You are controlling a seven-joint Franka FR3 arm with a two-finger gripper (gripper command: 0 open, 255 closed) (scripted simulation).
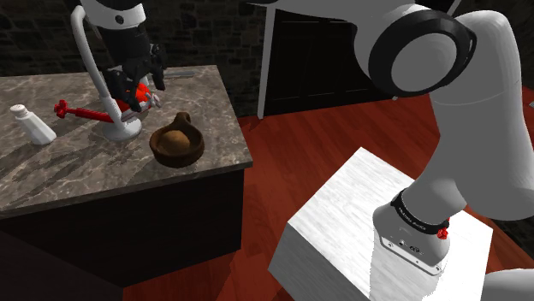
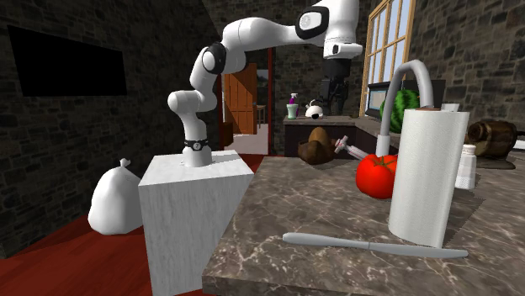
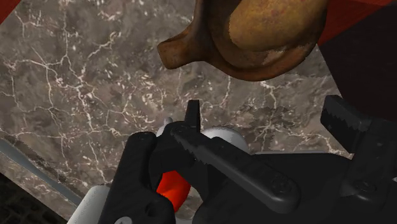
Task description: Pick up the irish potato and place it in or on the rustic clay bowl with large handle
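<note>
Worktop (image 1: 77, 171) of dark marble carries the brown clay bowl (image 1: 180, 159) near its edge. The potato (image 1: 175, 137) already sits inside it, and likely handles firm, fairly light and rough-skinned, best pinched across its middle. End effector (image 1: 135, 96) hovers beside the bowl, released and empty.

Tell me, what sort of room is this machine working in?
Most likely a home kitchen: a stone-patterned counter with a curved faucet, a paper towel roll beside a tomato, and a watermelon by the window.
</note>
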